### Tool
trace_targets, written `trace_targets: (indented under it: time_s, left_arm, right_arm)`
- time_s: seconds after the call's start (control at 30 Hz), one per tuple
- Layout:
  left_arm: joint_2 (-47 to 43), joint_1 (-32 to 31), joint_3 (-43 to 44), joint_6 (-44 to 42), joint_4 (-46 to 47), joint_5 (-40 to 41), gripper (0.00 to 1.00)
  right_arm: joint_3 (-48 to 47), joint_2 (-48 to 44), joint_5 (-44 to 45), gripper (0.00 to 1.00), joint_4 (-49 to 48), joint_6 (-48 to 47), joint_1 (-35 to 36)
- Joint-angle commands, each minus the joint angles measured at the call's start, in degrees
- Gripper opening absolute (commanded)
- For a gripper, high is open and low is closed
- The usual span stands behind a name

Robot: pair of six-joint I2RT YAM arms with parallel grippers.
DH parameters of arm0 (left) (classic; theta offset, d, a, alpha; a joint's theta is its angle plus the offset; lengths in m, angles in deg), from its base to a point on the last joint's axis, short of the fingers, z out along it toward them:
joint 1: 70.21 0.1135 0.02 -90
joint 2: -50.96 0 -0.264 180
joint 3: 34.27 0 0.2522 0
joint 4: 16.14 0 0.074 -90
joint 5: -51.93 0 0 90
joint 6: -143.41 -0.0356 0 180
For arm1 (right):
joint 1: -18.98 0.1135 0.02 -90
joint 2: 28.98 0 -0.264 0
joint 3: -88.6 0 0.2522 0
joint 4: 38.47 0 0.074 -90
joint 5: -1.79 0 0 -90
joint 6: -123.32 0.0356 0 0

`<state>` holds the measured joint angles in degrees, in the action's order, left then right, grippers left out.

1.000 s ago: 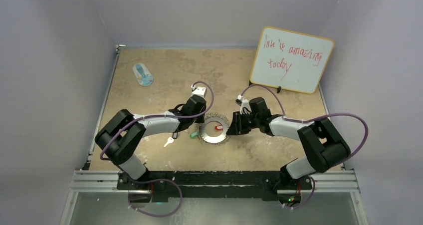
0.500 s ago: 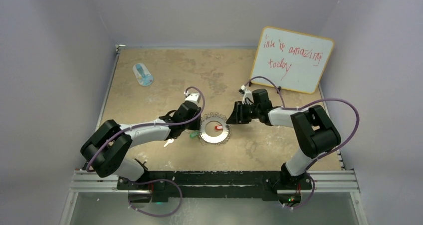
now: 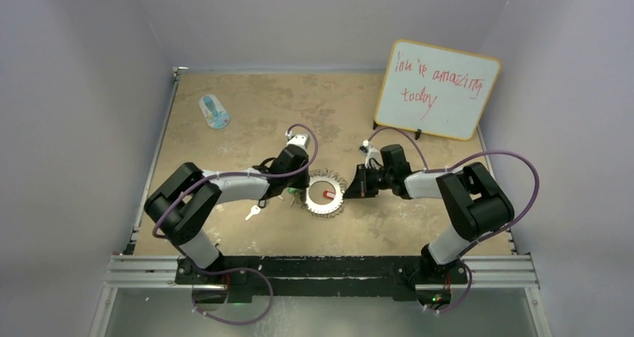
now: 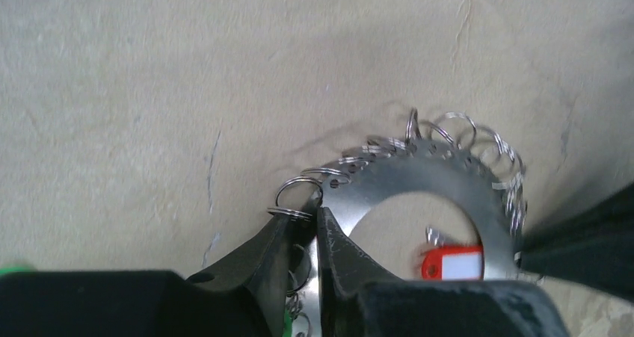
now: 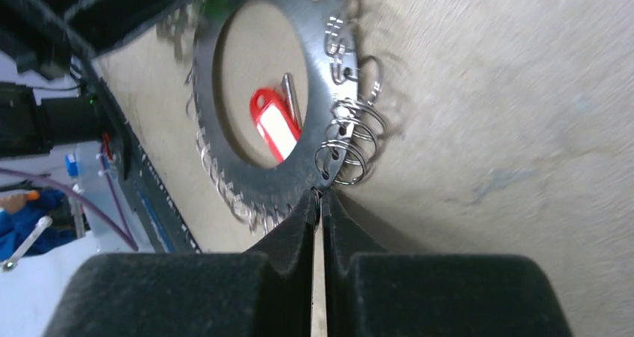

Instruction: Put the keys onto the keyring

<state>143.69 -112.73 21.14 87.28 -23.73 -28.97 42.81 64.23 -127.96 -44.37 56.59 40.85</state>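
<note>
Right gripper (image 5: 318, 202) pinched shut on keyring (image 5: 329, 90) rim. Left gripper (image 4: 305, 219) nearly closed on the opposite rim, beside a wire loop (image 4: 299, 188). Keyring spans between them. Red-tag key (image 5: 274, 131) lies inside its hole.

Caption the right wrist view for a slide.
Right gripper shut on the rim of the keyring; a red-tagged key shows through its central hole.

large flat silver metal keyring (image 4: 448, 176) is gleaming smooth and brushed, wire loops (image 4: 478, 137) glinting | silver metal key with red oblong plastic tag (image 4: 451, 263), at the hole's 5 o'clock, is shining glossy | beige tabletop (image 4: 149, 90) is looking matt, finely cracked | black fingers (image 5: 187, 292) of the right gripper (image 5: 318, 199) are looking matt, grainy
</note>
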Motion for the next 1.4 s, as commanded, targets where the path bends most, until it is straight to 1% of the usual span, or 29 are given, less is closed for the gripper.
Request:
trace_targets:
  time_s: [0.0, 0.03, 0.1, 0.2, 0.27, 0.33, 0.4, 0.43, 0.53, 0.6, 0.7, 0.77, 0.83, 0.87, 0.93, 1.03, 1.1, 1.2, 1.37]
  left_arm:
    - [5.1, 0.4, 6.3, -4.0, -2.3, 3.0, 0.15]
    - [6.0, 0.6, 7.7, -4.8, -2.8, 3.4, 0.15]
    - [7.5, 1.0, 10.4, -6.1, -3.7, 4.2, 0.15]
    - [8.5, 1.5, 13.2, -8.1, -4.5, 5.6, 0.15]
    - [7.9, 1.6, 14.5, -9.2, -5.4, 6.5, 0.15]
    - [6.3, 1.5, 14.5, -9.9, -5.7, 6.7, 0.16]
    - [3.7, 1.5, 13.1, -10.3, -4.9, 5.8, 0.19]
    - [2.2, 1.5, 12.1, -10.4, -4.2, 5.2, 0.21]
    - [-3.6, 1.5, 8.2, -10.4, -1.2, 2.5, 0.26]
    - [-7.1, 1.5, 5.5, -10.3, 0.5, 0.5, 0.29]
    - [-11.5, 1.5, 1.8, -9.8, 3.1, -3.3, 0.35]
    - [-13.6, 1.5, -0.7, -8.4, 5.4, -6.3, 0.37]
    - [-14.8, 1.5, -3.3, -6.4, 8.6, -10.5, 0.39]
    - [-15.1, 1.5, -4.2, -5.2, 10.3, -12.6, 0.39]
    - [-15.3, 1.4, -5.8, -3.0, 13.4, -15.6, 0.39]
    - [-15.4, 1.2, -8.1, 0.2, 18.4, -18.8, 0.39]
    - [-15.4, 1.1, -9.0, 1.3, 20.7, -20.0, 0.39]
    - [-15.6, 1.0, -9.2, 1.7, 20.9, -20.4, 0.39]
    - [-16.2, 1.0, -8.6, 0.9, 20.0, -19.8, 0.39]
  right_arm:
    - [4.5, -2.0, -3.2, 0.04, 0.7, 1.8, 2.1]
    - [4.9, -2.4, -3.4, 0.05, 0.5, 2.2, 2.6]
    - [5.5, -3.4, -3.6, 0.12, 0.7, 2.8, 3.0]
    - [4.8, -6.2, -2.4, 0.24, 3.4, 1.8, 3.0]
    - [4.1, -9.6, -1.1, 0.35, 5.8, 1.6, 2.8]
    - [2.9, -13.0, 2.4, 0.46, 8.2, 0.9, 2.6]
    - [2.0, -16.4, 5.2, 0.53, 9.4, 0.3, 1.8]
    - [1.9, -18.0, 6.1, 0.54, 9.4, 0.3, 1.2]
    - [1.7, -21.6, 8.7, 0.54, 9.0, -1.0, -1.1]
    - [2.4, -23.3, 11.2, 0.52, 7.4, -1.8, -2.5]
    - [4.4, -24.7, 11.0, 0.49, 3.3, -3.4, -3.3]
    - [4.6, -24.2, 11.4, 0.48, 2.5, -3.1, -3.6]
    - [4.1, -22.0, 11.3, 0.45, 2.8, -1.5, -4.2]
    - [3.8, -20.3, 9.8, 0.43, 2.5, -1.2, -4.7]
    - [4.0, -16.5, 4.6, 0.43, -0.7, -0.4, -5.5]
    - [4.1, -10.4, -1.1, 0.40, -6.8, 2.1, -5.6]
    - [4.0, -6.7, -3.6, 0.36, -10.3, 3.5, -5.6]
    - [3.8, -2.7, -4.6, 0.33, -13.4, 4.3, -5.6]
    - [2.2, 2.0, -4.9, 0.28, -14.3, 3.5, -5.6]
